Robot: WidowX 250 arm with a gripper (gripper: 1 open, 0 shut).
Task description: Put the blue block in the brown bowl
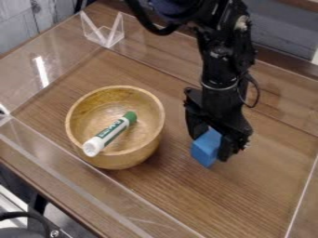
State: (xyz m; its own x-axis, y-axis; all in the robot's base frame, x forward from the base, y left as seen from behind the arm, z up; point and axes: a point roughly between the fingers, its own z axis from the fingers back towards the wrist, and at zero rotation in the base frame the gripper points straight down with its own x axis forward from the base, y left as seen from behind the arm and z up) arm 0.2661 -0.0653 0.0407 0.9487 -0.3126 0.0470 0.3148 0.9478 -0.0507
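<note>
Bright-blue block [206, 148], light-brown grained bowl [115, 125], white-and-green tube [110, 133], black tool [211, 141].

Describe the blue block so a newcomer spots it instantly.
Find the wooden table, then the black end effector pointing down, right of the brown bowl. The blue block sits between its jaws: small, bright blue, boxy, unlike the white-and-green tube lying in the bowl.

This is looking like a robotics lab test cell. A black robot arm [221, 56] is standing over a wood-grain surface [149, 191], which clear acrylic walls [56, 51] are fencing in.
</note>
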